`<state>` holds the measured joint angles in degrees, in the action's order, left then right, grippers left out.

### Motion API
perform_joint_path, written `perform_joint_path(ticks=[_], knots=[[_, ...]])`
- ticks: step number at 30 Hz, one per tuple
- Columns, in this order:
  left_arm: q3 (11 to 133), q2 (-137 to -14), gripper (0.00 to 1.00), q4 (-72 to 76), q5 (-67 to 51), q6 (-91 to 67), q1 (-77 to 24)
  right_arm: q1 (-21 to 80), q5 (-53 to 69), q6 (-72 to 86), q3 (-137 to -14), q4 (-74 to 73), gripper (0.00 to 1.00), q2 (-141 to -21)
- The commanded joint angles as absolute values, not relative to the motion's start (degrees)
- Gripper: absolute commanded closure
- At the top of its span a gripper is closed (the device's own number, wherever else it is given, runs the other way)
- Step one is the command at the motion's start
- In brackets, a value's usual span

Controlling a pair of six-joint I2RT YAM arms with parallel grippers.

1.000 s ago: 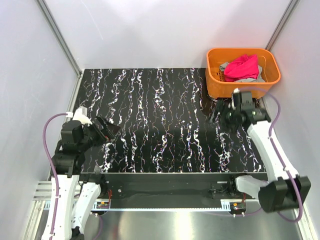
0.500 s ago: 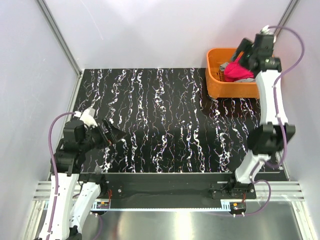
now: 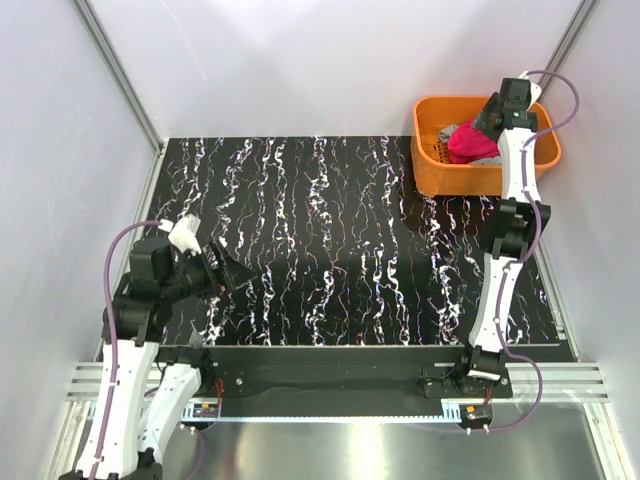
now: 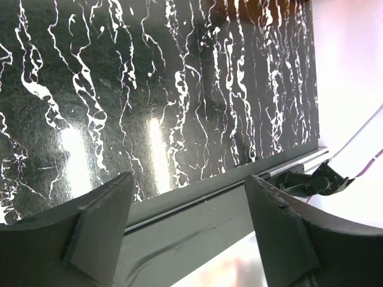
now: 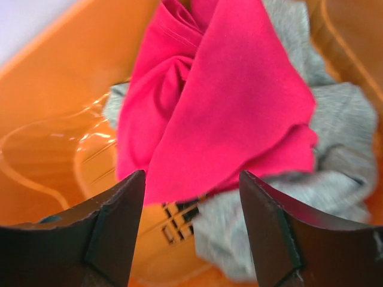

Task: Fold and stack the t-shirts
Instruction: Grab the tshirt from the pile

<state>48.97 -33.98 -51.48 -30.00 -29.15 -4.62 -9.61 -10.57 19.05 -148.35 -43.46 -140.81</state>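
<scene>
A crumpled pink t-shirt (image 3: 470, 140) lies on a grey t-shirt (image 3: 487, 157) inside the orange basket (image 3: 440, 172) at the back right. In the right wrist view the pink shirt (image 5: 227, 101) and the grey shirt (image 5: 335, 149) fill the middle and right of the frame. My right gripper (image 3: 490, 115) hangs open just above the shirts, empty; it also shows in the right wrist view (image 5: 192, 182). My left gripper (image 3: 228, 272) is open and empty over the table's front left, its jaws wide apart in the left wrist view (image 4: 188, 188).
The black marbled table (image 3: 330, 230) has walls close on the left, back and right. Its front edge and a metal rail (image 4: 227, 191) show under the left gripper. The right arm (image 3: 510, 230) stands stretched up along the right side.
The right arm has swung from the table's right side up and back over the basket, then lowered toward the shirts. The left gripper has shifted slightly right.
</scene>
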Motion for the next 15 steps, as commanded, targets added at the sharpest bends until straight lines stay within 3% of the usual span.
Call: perform_joint_path(ticks=[1,4,6,7,9,11,12,13,15], knots=[[51.7,-36.1,0.23,-50.9,-31.9,-27.9,-4.9,-9.9,-10.7,20.9,-154.2,-42.6,0.30,-144.7],[52.5,-38.1,0.19,-50.8,-31.4,-27.7,-4.9,-9.9,-9.9,22.1,-154.9,-40.6,0.31,-148.1],[52.6,-39.0,0.16,-50.6,-31.1,-27.4,-4.9,-9.9,-10.5,21.9,-155.0,-38.8,0.38,-149.8],[52.6,-39.5,0.16,-50.6,-30.9,-27.3,-4.9,-9.9,-11.1,22.5,-155.0,-37.9,0.47,-150.4],[52.9,-40.0,0.16,-50.6,-31.0,-27.2,-4.9,-10.0,-11.8,22.3,-156.0,-37.0,0.53,-151.5],[53.3,-40.6,0.17,-50.7,-31.3,-27.3,-4.9,-10.0,-11.6,22.1,-157.1,-36.2,0.69,-152.0],[53.6,-40.8,0.17,-50.6,-31.3,-27.4,-4.9,-10.0,-11.3,21.9,-157.6,-36.1,0.80,-151.9],[53.8,-41.3,0.18,-50.7,-31.4,-27.4,-4.9,-10.0,-11.3,22.1,-158.1,-36.1,0.98,-151.6],[54.4,-41.7,0.19,-50.5,-31.6,-27.7,-5.0,-10.0,-12.1,22.9,-158.1,-36.1,1.00,-149.2]])
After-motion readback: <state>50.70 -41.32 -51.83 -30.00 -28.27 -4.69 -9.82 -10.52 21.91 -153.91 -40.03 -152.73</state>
